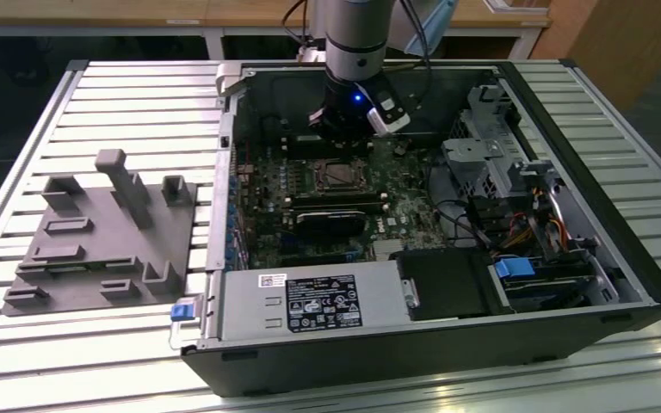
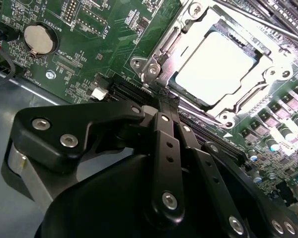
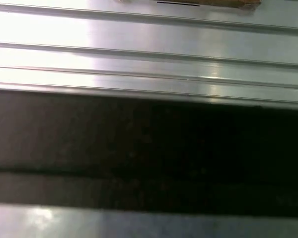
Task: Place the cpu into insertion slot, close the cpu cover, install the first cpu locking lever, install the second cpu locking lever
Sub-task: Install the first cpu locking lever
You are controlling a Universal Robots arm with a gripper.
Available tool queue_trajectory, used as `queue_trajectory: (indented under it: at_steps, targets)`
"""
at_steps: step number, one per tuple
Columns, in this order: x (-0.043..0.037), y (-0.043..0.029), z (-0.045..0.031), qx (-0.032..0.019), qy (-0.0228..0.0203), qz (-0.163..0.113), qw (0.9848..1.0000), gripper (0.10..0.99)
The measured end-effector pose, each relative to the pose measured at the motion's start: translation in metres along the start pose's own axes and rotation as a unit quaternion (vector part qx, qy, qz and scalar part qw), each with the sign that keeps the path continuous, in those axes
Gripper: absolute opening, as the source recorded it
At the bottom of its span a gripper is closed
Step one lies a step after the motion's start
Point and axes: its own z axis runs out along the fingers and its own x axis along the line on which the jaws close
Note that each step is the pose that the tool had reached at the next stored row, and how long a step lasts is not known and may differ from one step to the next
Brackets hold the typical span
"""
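Note:
The cpu (image 2: 213, 64), a pale silver square, lies in the socket on the green motherboard (image 2: 89, 54). The cpu cover (image 2: 248, 94), a silvery frame, is down around it, with the chip showing through its window. My gripper (image 2: 164, 105) is shut, its black fingers pressed together with their tips at the socket's corner, by the cover's hinge screws. I cannot tell whether the tips touch a lever. In the exterior view my gripper (image 1: 344, 142) hangs inside the open computer case, just behind the socket (image 1: 336, 175).
A grey power supply box (image 1: 307, 303) fills the case's near side. A black module (image 1: 330, 225) sits in front of the socket, and a drive cage (image 1: 497, 146) stands on the exterior view's right. A grey fixture block (image 1: 107, 237) rests on the slatted table (image 1: 113, 95).

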Motion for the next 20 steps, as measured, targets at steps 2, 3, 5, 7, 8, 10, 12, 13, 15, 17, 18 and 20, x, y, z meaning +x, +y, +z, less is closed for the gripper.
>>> queue_trajectory:
  at_steps: [2, 3, 5, 7, 8, 10, 12, 13, 15, 17, 18, 20]
  targets:
    - [0.0, 0.0001, -0.0006, 0.0, 0.0, 0.0, 1.0, 0.106]
    - [-0.0001, 0.0001, -0.0011, -0.0001, 0.0, 0.0, 1.0, 0.106]
    - [-0.0001, 0.0002, -0.0025, -0.0001, 0.0, 0.0, 1.0, 0.106]
    - [-0.0002, 0.0003, -0.0025, -0.0002, -0.0001, 0.0, 1.0, 0.106]
    - [-0.0003, 0.0003, -0.0025, 0.0003, -0.0001, 0.0, 1.0, 0.106]
    - [-0.0006, 0.0002, -0.0017, 0.0024, 0.0001, 0.0, 1.0, 0.106]
    - [-0.001, 0.0001, -0.0003, 0.0042, 0.0001, 0.0, 1.0, 0.106]
    - [-0.0011, 0.0001, 0.0001, 0.0052, 0.0003, 0.0, 1.0, 0.106]
    - [-0.0013, 0.0002, 0.0006, 0.0059, 0.0002, 0.0, 1.0, 0.106]
    - [-0.0013, 0.0002, 0.0005, 0.0059, 0.0002, 0.0, 1.0, 0.106]
    - [-0.0014, 0.0002, 0.0, 0.0058, 0.0001, 0.0, 1.0, 0.106]
    - [-0.0014, 0.0004, -0.0015, 0.0058, 0.0002, 0.0, 1.0, 0.106]
